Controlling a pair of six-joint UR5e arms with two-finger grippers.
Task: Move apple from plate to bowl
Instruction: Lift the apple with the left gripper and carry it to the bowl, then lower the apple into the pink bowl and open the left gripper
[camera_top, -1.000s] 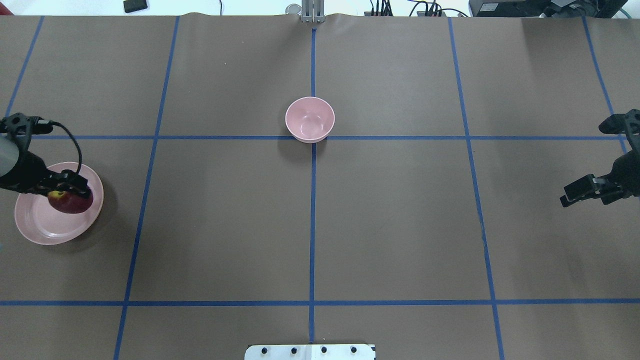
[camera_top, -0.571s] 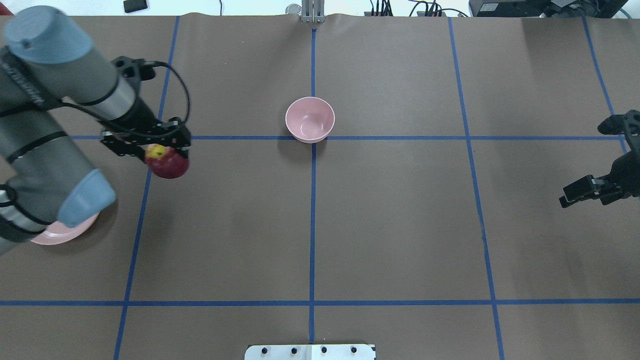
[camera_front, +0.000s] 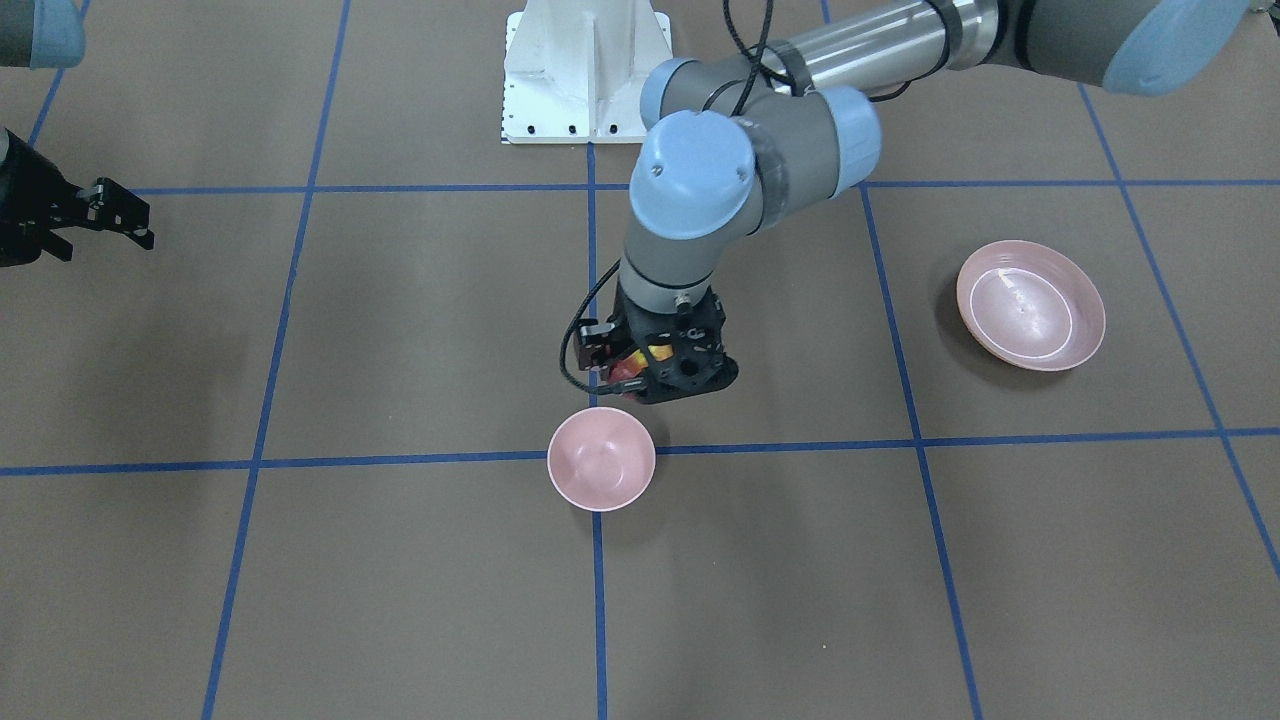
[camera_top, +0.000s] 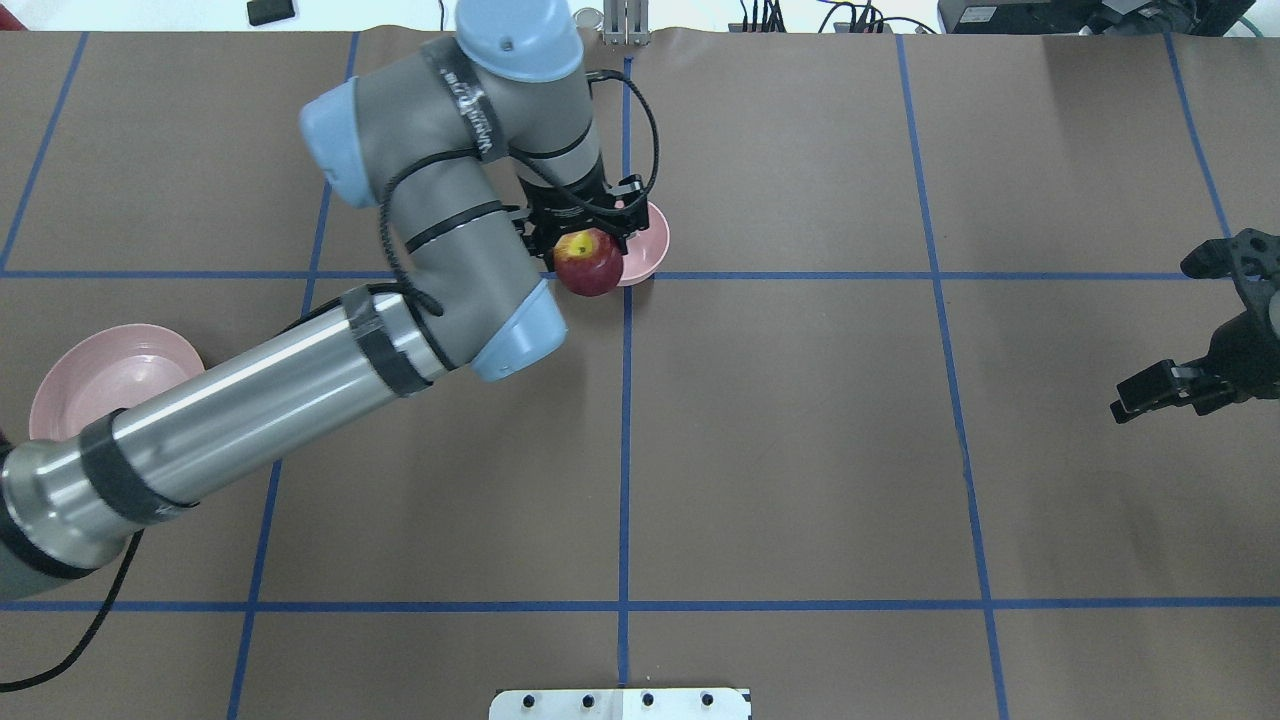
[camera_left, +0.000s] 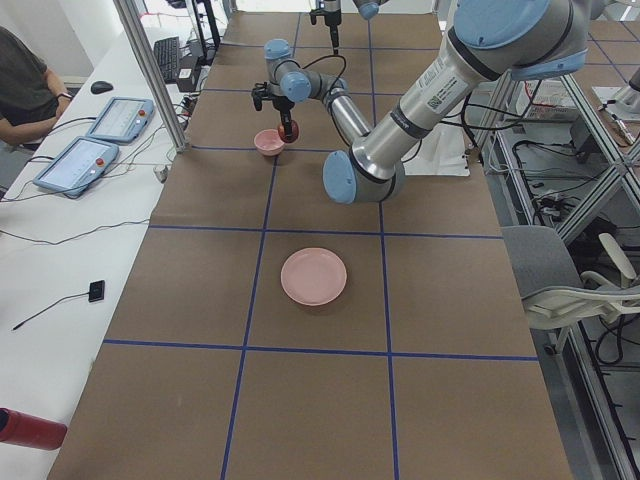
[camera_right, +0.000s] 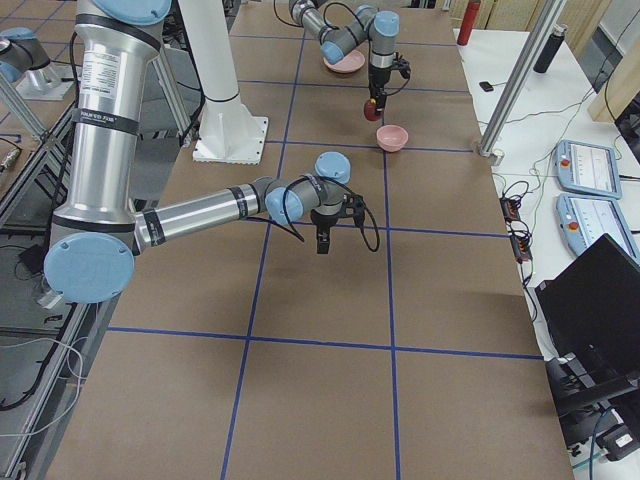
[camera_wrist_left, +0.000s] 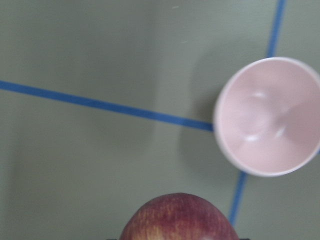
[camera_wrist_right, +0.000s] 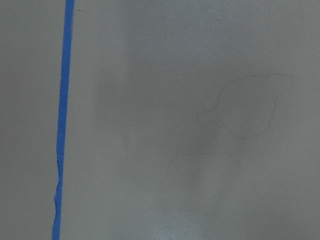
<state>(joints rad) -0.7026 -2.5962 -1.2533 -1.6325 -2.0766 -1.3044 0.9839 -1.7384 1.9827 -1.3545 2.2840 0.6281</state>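
My left gripper (camera_top: 590, 245) is shut on the dark red apple (camera_top: 588, 264), whose yellow patch faces up. It holds the apple in the air just beside the small pink bowl (camera_top: 647, 245), on the side nearer my base. The front-facing view shows the gripper (camera_front: 655, 366) just short of the empty bowl (camera_front: 601, 459). In the left wrist view the apple (camera_wrist_left: 179, 220) is at the bottom edge and the bowl (camera_wrist_left: 267, 116) is ahead to the right. The pink plate (camera_top: 110, 372) lies empty at the far left, partly behind my left arm. My right gripper (camera_top: 1160, 392) is open and empty at the right edge.
Blue tape lines (camera_top: 624, 450) divide the brown table cover into squares. My left arm (camera_top: 300, 390) stretches across the left half of the table. My white base plate (camera_front: 585, 70) sits at the near edge. Tablets (camera_left: 110, 120) lie beyond the far edge.
My left arm lifted the apple off the plate and carried it right across the table to beside the bowl. The plate now lies empty. My right gripper has barely shifted.
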